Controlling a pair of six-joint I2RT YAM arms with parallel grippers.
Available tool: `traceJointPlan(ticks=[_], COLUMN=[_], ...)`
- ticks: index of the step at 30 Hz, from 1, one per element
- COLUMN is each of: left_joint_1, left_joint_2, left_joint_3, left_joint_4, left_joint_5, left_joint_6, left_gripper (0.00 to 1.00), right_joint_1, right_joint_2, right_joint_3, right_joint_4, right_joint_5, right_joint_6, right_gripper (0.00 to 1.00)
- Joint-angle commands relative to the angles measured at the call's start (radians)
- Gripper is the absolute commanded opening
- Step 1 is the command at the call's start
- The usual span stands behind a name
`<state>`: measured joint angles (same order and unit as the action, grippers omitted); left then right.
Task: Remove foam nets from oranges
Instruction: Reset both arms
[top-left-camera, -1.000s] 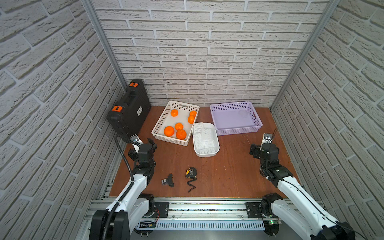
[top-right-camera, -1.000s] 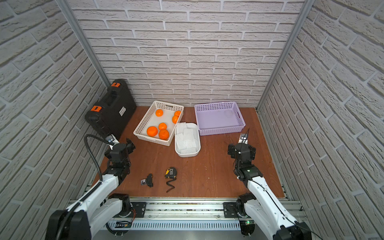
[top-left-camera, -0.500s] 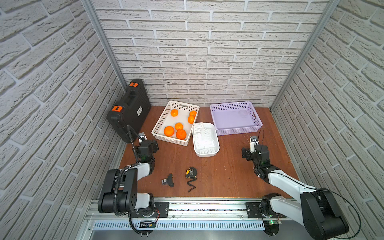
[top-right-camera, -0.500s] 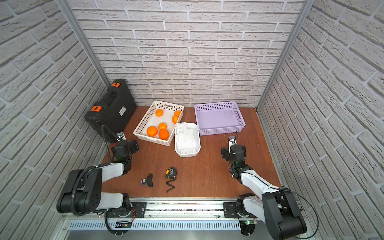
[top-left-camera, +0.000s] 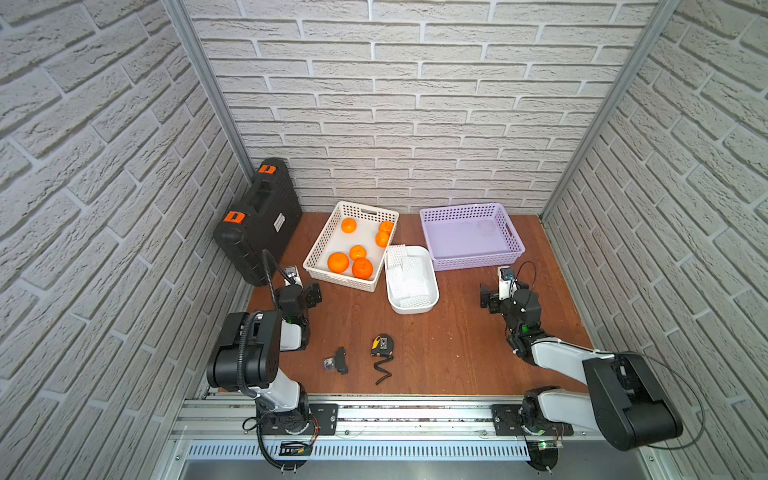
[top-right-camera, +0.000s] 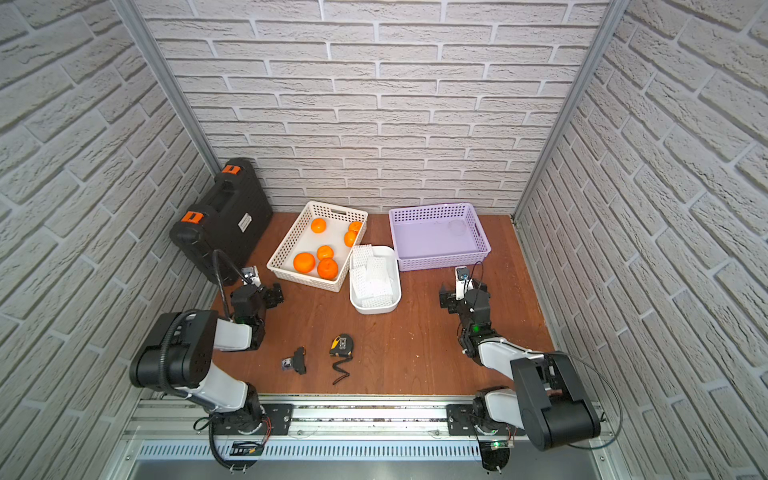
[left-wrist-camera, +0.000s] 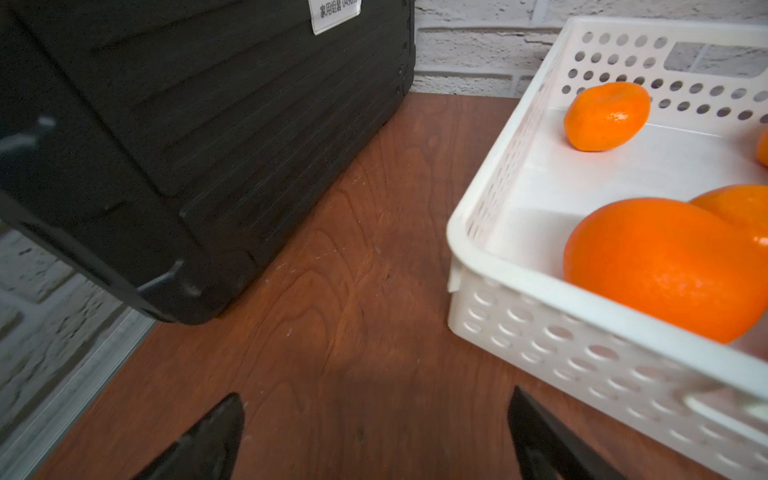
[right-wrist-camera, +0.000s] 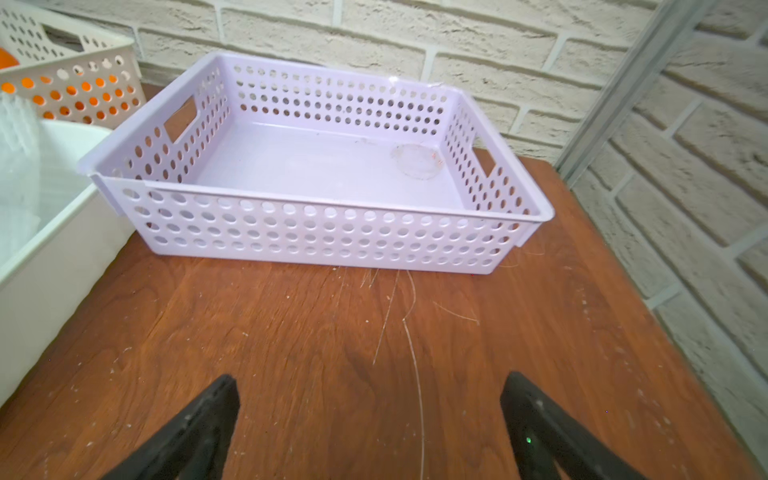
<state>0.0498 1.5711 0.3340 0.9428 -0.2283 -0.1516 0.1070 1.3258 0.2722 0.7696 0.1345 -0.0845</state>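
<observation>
Several bare oranges (top-left-camera: 338, 262) (top-right-camera: 304, 262) lie in the white perforated basket (top-left-camera: 340, 283), with no net on any of them. In the left wrist view the nearest orange (left-wrist-camera: 665, 266) sits just behind the basket wall (left-wrist-camera: 582, 353). The foam nets (top-left-camera: 409, 272) (top-right-camera: 374, 274) are piled in a white tub (top-left-camera: 432, 297) beside that basket. My left gripper (top-left-camera: 309, 291) (left-wrist-camera: 376, 409) hangs open and empty over bare wood near the basket's front corner. My right gripper (top-left-camera: 490, 297) (right-wrist-camera: 370, 395) is open and empty over the wood in front of the purple basket.
An empty purple basket (top-left-camera: 478, 262) (right-wrist-camera: 324, 241) stands at the back right. A black case (top-left-camera: 257, 220) (left-wrist-camera: 187, 145) leans at the left wall. A tape measure (top-left-camera: 382, 345) and a small black part (top-left-camera: 338, 361) lie near the front edge.
Both arms have lowered their grippers over the table. The right gripper has shifted left, the left gripper slightly right. Both stayed open and empty.
</observation>
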Motion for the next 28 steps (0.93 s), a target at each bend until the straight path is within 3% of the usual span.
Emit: traceJointPlan(ticks=[1, 6, 28], left_joint_1=[0.001, -0.002, -0.001], left_joint_2=[0.005, -0.001, 0.000], left_joint_3=[0.033, 0.031, 0.032], left_joint_4=[0.020, 0.017, 0.018], left_joint_5=[0.014, 0.010, 0.014], left_joint_6=[0.018, 0.019, 0.019], left_gripper=[0.98, 0.98, 0.98], right_joint_1=[-0.004, -0.024, -0.047], right_joint_2=[0.048, 0.155, 0.139], right_joint_3=[0.046, 0.106, 0.111], right_joint_4=[0.042, 0.042, 0.007], right_joint_5=[-0.061, 0.019, -0.011], right_joint_6=[0.003, 0.065, 0.081], right_gripper=[0.99, 0.99, 0.99])
